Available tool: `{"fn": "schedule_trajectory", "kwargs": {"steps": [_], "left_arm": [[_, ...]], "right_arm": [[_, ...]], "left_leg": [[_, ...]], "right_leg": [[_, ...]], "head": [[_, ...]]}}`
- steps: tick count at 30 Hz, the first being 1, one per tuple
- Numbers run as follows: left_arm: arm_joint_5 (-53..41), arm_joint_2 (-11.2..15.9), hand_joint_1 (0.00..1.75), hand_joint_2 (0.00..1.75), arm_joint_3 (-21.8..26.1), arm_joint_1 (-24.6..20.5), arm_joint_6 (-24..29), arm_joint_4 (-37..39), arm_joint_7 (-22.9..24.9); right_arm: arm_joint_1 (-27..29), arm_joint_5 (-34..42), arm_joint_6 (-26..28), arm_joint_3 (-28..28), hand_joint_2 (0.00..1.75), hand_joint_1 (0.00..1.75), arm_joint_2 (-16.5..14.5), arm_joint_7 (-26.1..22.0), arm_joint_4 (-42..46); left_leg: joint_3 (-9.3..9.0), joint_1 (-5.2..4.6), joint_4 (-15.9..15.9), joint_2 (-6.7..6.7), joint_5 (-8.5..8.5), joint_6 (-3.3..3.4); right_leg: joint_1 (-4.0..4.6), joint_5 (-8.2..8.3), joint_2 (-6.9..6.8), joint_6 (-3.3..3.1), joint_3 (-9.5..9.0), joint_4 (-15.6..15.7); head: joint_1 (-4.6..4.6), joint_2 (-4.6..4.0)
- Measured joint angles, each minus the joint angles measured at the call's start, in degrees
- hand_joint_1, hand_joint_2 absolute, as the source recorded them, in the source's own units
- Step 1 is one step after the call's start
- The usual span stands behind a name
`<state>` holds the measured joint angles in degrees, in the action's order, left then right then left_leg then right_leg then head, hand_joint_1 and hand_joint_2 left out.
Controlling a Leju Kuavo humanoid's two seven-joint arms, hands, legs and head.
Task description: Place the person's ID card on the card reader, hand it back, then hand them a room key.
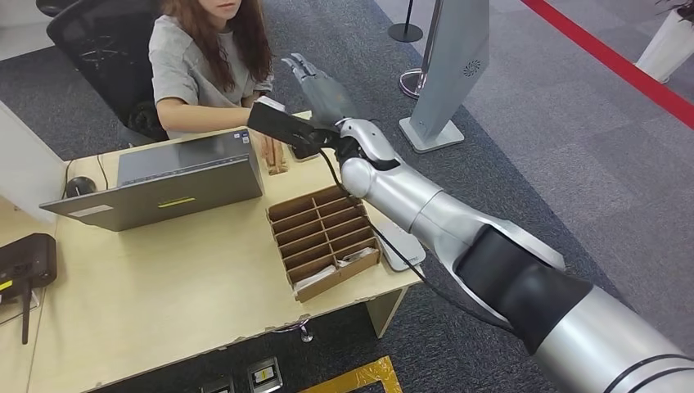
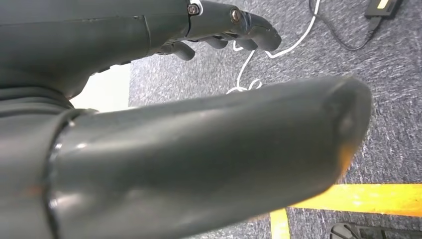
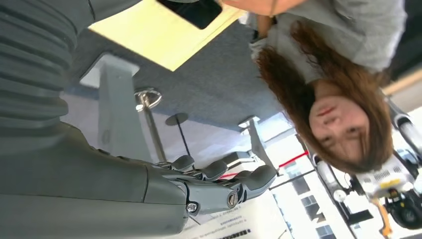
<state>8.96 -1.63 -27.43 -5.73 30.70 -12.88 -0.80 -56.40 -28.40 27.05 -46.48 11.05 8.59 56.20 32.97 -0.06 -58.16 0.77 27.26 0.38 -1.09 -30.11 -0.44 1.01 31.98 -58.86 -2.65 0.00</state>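
Even, bright indoor light; soft shadows under desk [image 1: 205,327]; close left hand [image 2: 199,164] blurred; windows overexposed.

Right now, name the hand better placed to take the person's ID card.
Right. The right hand is raised, fingers apart and empty, beside the person across the desk. The left hand hangs over carpet, away from her.

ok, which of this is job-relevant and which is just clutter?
Job:
- right hand, open
- seated person in grey top
- brown cardboard divider tray holding white cards
- flat pale grey pad, possibly the reader

Clutter:
- grey laptop
- black mouse
- black box
- silver floor stand
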Motion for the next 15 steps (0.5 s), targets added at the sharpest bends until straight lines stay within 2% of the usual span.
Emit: {"fn": "schedule_trajectory", "kwargs": {"steps": [5, 15], "left_arm": [[2.2, -0.1, 0.00, 0.00, 0.0, 1.1, 1.1, 0.0, -1.2], [4.5, -0.1, 0.00, 0.00, 0.0, 1.7, 1.5, 0.0, -1.5]], "right_arm": [[9.9, 2.7, 3.8, 4.8, 1.75, 0.00, 2.3, -2.4, 12.2], [24.8, 8.3, 0.0, 13.7, 1.75, 0.00, 5.9, -6.6, 32.2]], "left_leg": [[-0.02, 0.00, 0.0, 0.00, 0.04, -0.03], [-0.17, 0.06, 0.0, -0.23, 0.13, -0.11]], "right_leg": [[0.00, 0.00, 0.01, 0.00, -0.01, 0.0], [0.04, 0.00, 0.23, -0.01, -0.07, 0.0]], "head": [[-0.01, 0.00], [0.00, 0.00]]}}
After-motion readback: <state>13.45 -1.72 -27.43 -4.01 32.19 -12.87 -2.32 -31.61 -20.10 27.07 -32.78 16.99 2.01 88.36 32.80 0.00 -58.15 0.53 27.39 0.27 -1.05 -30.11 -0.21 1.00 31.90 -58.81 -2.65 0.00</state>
